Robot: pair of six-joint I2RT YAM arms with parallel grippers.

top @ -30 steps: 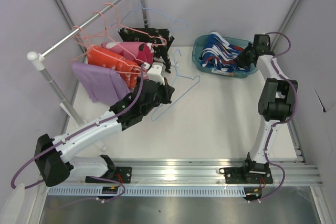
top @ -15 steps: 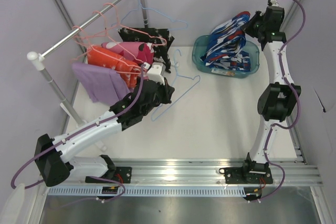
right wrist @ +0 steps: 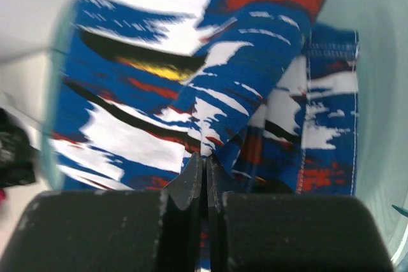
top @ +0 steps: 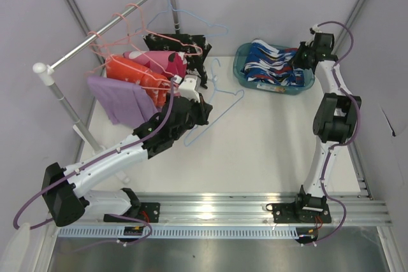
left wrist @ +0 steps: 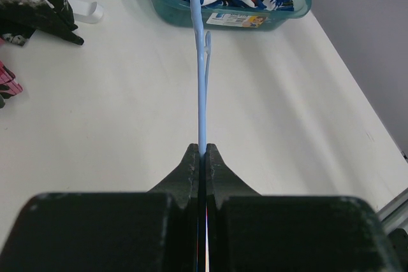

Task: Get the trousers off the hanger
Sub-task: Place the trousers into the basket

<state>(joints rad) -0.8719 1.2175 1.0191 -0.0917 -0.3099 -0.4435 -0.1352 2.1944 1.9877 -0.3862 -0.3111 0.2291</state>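
White worktop [top: 268,151], lavender-grey walls, clothes rail [top: 95,36] at back left.

Left pincer [left wrist: 204,152]: jaws fully closed on a shoulder wire of a light-blue hanger [left wrist: 202,93]. That hanger is bare and sticks out away from the pincer toward the teal basin [top: 275,88].

Right pincer [right wrist: 205,160]: jaws closed, tips down inside the basin at its right end. A fold of the blue-white-red pair [right wrist: 191,100] sits right at the tips and looks pinched between them, but the wrist view is blurred, so not fully certain. Rest of that pair is heaped in the basin, off any hanger.

Other four pairs are bunched at the rail on pink hangers:
- lavender pair [top: 118,100], nearest the front, hanging lowest
- orange pair [top: 127,71], just behind it, touching
- pink-magenta pair [top: 167,63], beside the orange
- black speckled pair [top: 178,42], furthest back

The pink hangers [top: 121,20] hang on the rail above them.
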